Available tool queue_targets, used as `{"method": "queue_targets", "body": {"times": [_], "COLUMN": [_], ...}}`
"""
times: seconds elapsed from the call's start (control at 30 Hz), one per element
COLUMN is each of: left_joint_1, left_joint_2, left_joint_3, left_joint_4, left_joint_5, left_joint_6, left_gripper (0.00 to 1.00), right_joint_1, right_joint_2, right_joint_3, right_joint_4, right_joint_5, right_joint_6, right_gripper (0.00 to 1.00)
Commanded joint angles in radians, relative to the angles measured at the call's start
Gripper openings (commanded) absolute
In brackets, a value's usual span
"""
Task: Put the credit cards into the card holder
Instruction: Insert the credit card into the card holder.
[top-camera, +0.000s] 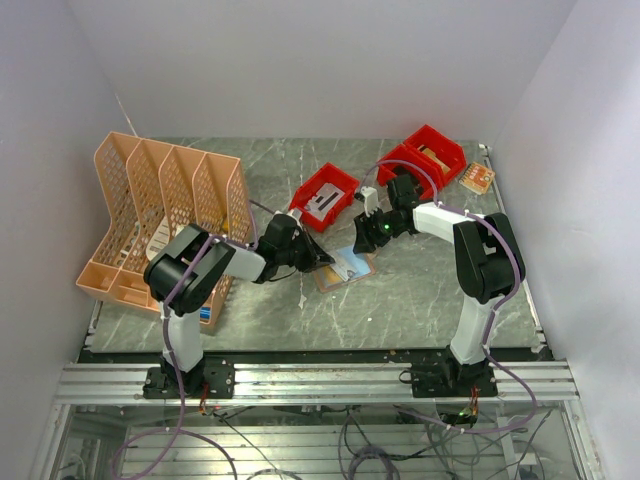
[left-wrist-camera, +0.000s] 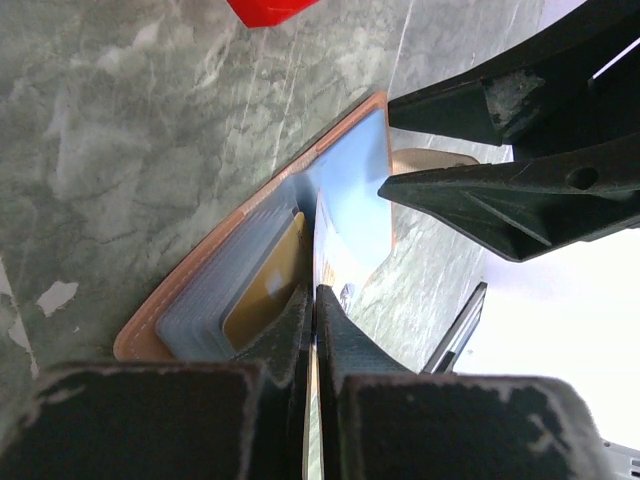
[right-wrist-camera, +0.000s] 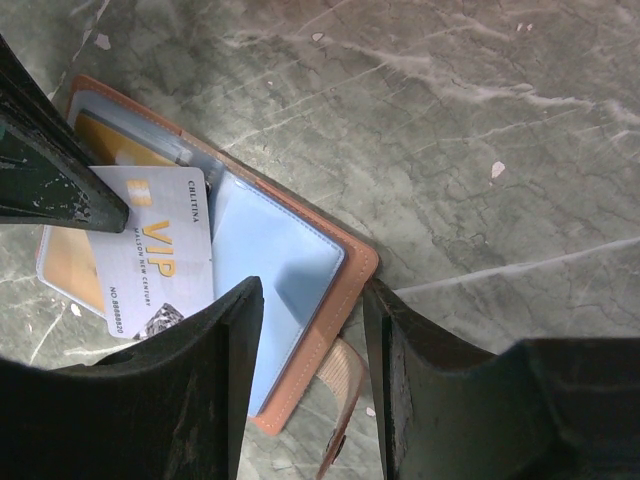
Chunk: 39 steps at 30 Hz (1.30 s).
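The card holder (top-camera: 345, 268) lies open on the marble table, its tan edge (right-wrist-camera: 352, 265) and light blue pocket (right-wrist-camera: 280, 265) facing up. My left gripper (left-wrist-camera: 316, 290) is shut on a whitish-grey VIP credit card (right-wrist-camera: 160, 250), seen edge-on in the left wrist view as a thin card (left-wrist-camera: 335, 262), with its far end over the holder's middle fold. A gold card (left-wrist-camera: 265, 290) sits in a left-hand pocket. My right gripper (right-wrist-camera: 310, 290) is open and straddles the holder's right edge, one finger (right-wrist-camera: 215, 350) over the blue pocket, the other outside the edge. In the top view the two grippers, left (top-camera: 318, 258) and right (top-camera: 365, 240), meet over the holder.
The holder's strap with a snap (right-wrist-camera: 345, 400) sticks out under its right edge. Red bins (top-camera: 325, 197) (top-camera: 425, 160) stand behind the holder. A peach mesh file rack (top-camera: 160, 215) fills the left side. A small orange item (top-camera: 477, 178) lies at the far right.
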Motion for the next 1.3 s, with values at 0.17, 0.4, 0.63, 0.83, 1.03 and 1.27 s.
{"method": "queue_targets", "body": {"times": [0.17,0.4,0.63,0.83,1.03,1.27], "left_joint_1": [0.002,0.004,0.007,0.010,0.011,0.013], "left_joint_2": [0.009,0.018,0.014,-0.001,0.025,0.052], "left_joint_3": [0.022,0.008,0.004,-0.004,-0.006,0.000], "left_joint_4": [-0.073,-0.065,-0.077,-0.092,-0.066,-0.060], "left_joint_5": [0.024,0.040,0.039,0.040,0.064,0.092], "left_joint_6": [0.002,-0.019,-0.034,-0.040,-0.062,-0.075], "left_gripper": [0.07,0.07,0.07,0.07,0.07,0.07], "right_joint_1": [0.020,0.031,0.040,0.045,0.049,0.051], "right_joint_2": [0.026,0.031,0.027,0.027,0.021,0.022], "right_joint_3": [-0.014,-0.022,-0.027,-0.029,-0.029,-0.030], "right_joint_4": [-0.012,0.005,0.023,0.026,0.027,0.027], "right_joint_5": [-0.033,-0.042,-0.029,-0.024,-0.023,-0.024], "right_joint_6": [0.017,0.028,0.034,0.033,0.034,0.034], "right_gripper": [0.45,0.44,0.44,0.44,0.44,0.44]}}
